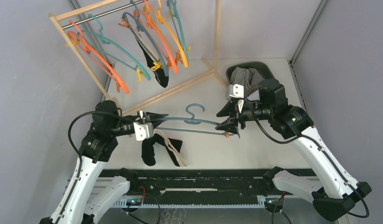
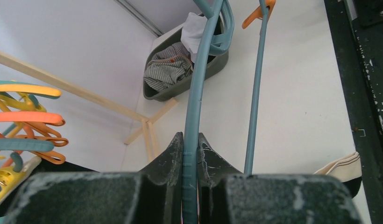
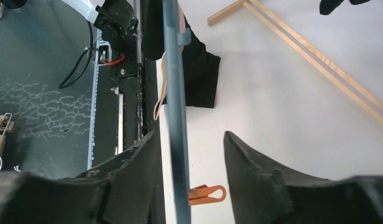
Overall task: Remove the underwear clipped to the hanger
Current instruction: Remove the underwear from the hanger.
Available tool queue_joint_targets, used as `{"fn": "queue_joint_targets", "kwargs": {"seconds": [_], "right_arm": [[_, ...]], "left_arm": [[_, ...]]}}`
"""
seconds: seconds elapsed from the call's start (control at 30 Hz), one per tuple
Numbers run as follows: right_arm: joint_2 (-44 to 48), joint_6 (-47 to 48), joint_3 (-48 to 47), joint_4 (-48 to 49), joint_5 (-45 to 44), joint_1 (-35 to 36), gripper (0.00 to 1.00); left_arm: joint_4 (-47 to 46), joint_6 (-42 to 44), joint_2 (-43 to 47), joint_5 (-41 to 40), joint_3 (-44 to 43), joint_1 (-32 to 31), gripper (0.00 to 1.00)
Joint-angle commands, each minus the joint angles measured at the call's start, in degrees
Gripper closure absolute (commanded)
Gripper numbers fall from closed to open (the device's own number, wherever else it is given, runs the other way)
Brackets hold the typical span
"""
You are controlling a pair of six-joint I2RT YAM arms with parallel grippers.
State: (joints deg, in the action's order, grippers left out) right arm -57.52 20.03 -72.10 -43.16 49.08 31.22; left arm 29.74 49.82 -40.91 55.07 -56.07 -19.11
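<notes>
Left jaws pinch the hanger (image 1: 195, 122) at its left end – black underwear (image 1: 147, 151) hangs from it just below there, trailing on the tabletop (image 1: 264, 149). Right jaws stand apart around the hanger's right end – beside its orange clip (image 3: 206, 193)

At far left, wooden clothes rack (image 1: 82, 58) with metal rail (image 1: 101, 14), hung with orange hangers (image 2: 26, 116), teal hangers (image 2: 17, 144) and yellow hangers (image 2: 26, 88), crowded together. At far right of white table (image 1: 213, 151), dark bin (image 1: 259, 65) holding grey-and-white striped cloth (image 1: 243, 77), bunched up. Base bars of rack lying on table, meeting just beside bin. Along near edge, black slotted strip (image 1: 199, 179). Plain grey walls (image 1: 353, 70) on both sides
</notes>
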Motion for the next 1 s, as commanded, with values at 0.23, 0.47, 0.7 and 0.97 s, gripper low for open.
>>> {"fn": "queue_joint_targets", "kwargs": {"seconds": [0.23,0.47,0.7,0.97], "right_arm": [[-2.8,3.6,-3.0,-1.4,-1.9,3.8,0.66],[-2.2,6.6,-2.7,-1.5,-4.5,4.1,1.0],[0.9,12.7,1.2,0.2,-8.3,3.3,1.0],[10.0,22.5,14.5,8.2,-8.4,-1.0,1.0]], "left_arm": [[-5.3,-6.6,-1.5,-2.1,-0.8,-1.4,1.0],[-7.0,-8.7,-0.2,-2.2,0.7,-1.5,1.0],[-7.8,-10.7,3.6,-0.3,3.1,-1.3,0.62],[-11.2,-26.4,4.6,-1.0,3.5,0.2,0.17]]}}
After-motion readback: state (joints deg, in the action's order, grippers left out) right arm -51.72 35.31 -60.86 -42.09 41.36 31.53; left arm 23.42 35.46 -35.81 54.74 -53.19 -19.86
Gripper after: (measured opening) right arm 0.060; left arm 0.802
